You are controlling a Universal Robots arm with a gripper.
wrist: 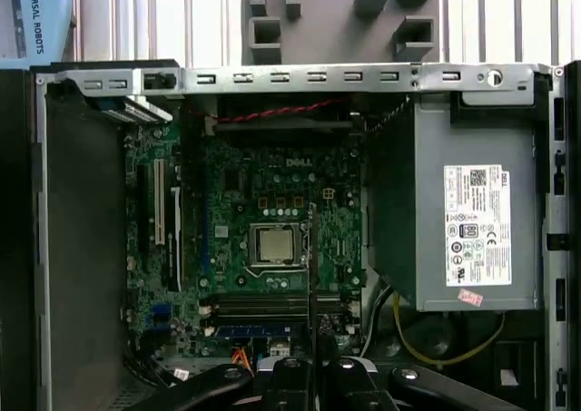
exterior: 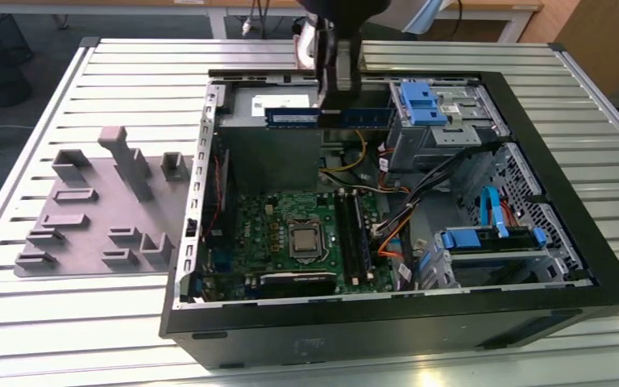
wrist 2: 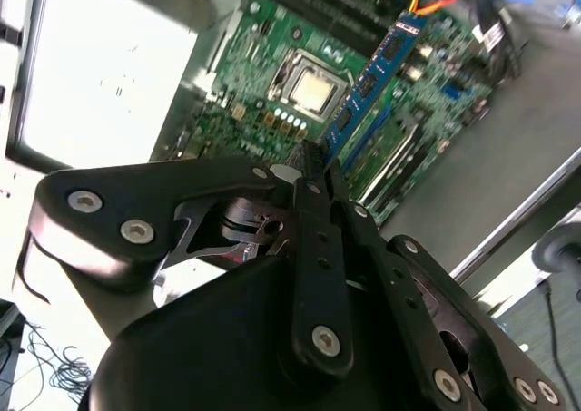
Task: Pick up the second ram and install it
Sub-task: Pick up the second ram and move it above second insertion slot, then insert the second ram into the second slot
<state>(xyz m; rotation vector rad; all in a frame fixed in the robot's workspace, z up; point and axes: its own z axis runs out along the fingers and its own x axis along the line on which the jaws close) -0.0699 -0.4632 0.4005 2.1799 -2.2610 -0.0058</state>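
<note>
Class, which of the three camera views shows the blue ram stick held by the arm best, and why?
The second wrist view: the second ram runs lengthwise out from the end effector, showing chips and label. The exterior view shows the stick above the grey power supply, crossed by the end effector. The first wrist view shows it edge-on, a thin dark line.

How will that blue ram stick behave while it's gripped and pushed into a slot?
Probably stiff: the second ram juts straight from the hand without sagging. Likely light, being thin and flat. Probably fragile, with bare chips on its face, so hard pressing could harm it.
</note>
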